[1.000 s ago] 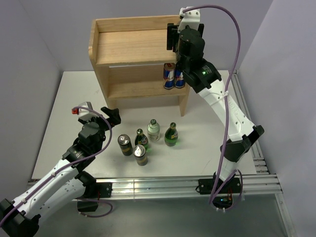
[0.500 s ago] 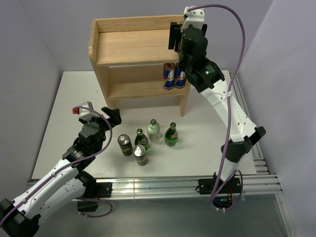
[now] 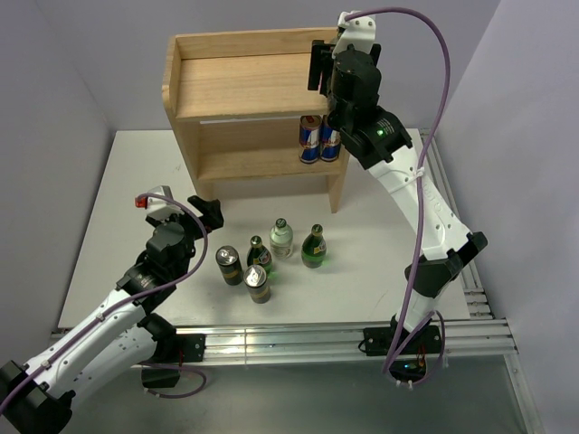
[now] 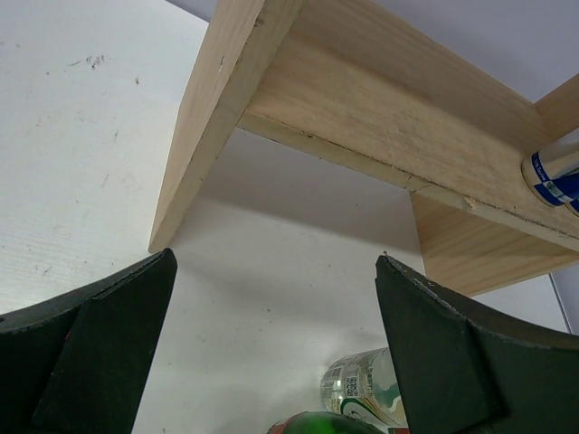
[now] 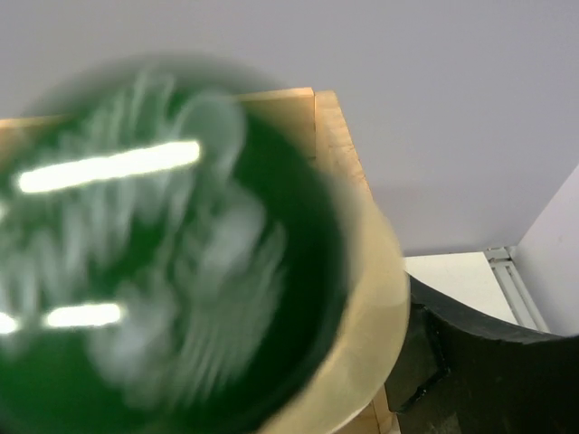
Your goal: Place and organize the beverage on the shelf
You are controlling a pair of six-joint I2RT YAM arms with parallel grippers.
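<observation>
The shelf [image 3: 244,86] is set at the back of the table [image 3: 118,208], two blue cans [image 3: 318,140] on its lower board. A blurred green bottle [image 5: 163,271] is seen at the right gripper [image 3: 316,67], by the top right corner — a grip cannot be told; the left gripper [image 4: 273,271] is held spread

shelf [image 3: 237,86] upright, light wood | two cans [image 3: 318,142] lower tier right | bottles [image 3: 282,239] upright in front

Top external: high, looks down on whole table [image 3: 127,181]. Left wrist: tilted slightly down at lower shelf [image 4: 362,99] board and table. Right wrist: very close to blurred green object [image 5: 154,271]. Shelf in all.
</observation>
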